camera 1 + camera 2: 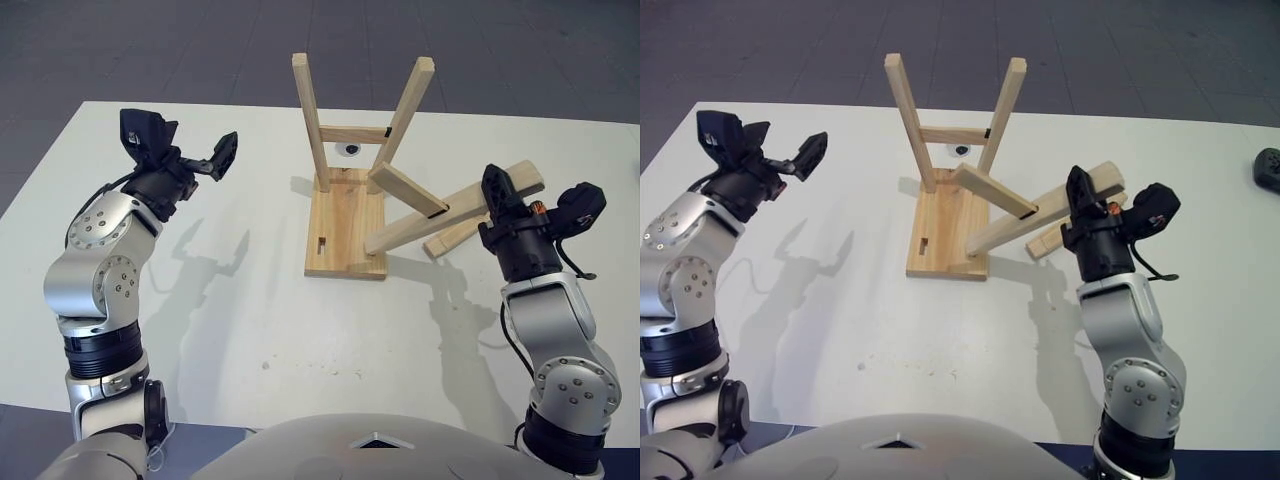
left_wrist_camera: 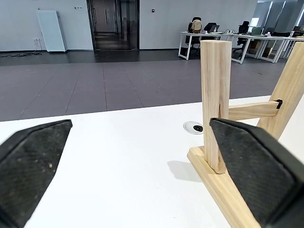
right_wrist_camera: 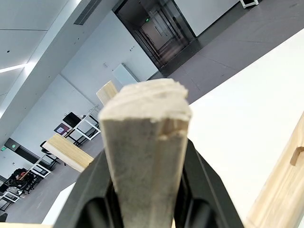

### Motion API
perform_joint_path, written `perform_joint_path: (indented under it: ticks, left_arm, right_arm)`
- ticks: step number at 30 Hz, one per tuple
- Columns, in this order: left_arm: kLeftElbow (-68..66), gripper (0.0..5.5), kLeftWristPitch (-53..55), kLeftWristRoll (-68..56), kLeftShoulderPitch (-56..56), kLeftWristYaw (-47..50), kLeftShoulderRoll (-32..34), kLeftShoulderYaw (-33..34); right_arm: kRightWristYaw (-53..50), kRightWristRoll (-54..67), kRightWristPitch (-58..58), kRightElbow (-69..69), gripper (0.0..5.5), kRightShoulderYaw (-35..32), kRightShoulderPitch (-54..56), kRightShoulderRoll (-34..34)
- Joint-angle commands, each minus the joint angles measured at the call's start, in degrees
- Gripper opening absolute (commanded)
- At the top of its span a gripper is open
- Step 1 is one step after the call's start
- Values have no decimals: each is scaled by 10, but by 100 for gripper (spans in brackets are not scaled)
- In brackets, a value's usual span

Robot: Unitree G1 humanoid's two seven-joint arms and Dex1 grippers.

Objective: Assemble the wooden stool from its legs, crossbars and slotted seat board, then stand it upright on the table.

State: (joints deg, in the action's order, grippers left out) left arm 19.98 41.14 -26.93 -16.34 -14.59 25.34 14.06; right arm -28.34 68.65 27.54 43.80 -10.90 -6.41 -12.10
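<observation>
Right claw point(image 1: 505, 195) clamps the tilted pale wooden leg point(image 1: 420, 226); left claw point(image 1: 184, 140) gapes empty

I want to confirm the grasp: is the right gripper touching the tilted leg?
Touching. The right wrist view shows the right gripper with its fingers pressed against both sides of the leg.

White table point(image 1: 250, 300) with round cable port point(image 1: 349, 149); black device point(image 1: 1269, 168) near edge
</observation>
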Motion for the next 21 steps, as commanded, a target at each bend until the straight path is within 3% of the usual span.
perform_joint_path:
  ticks: [1,14,21]
  left_arm:
    - [10,540,-6,13,11,3,-5,-13]
    - [9,540,-16,25,18,0,-13,-34]
    - [11,540,-24,36,21,-3,-20,-48]
  right_arm:
    - [-14,-26,11,-14,102,13,6,1]
    - [18,-123,29,-13,102,9,-15,-25]
    - [75,-196,84,-30,102,63,28,-89]
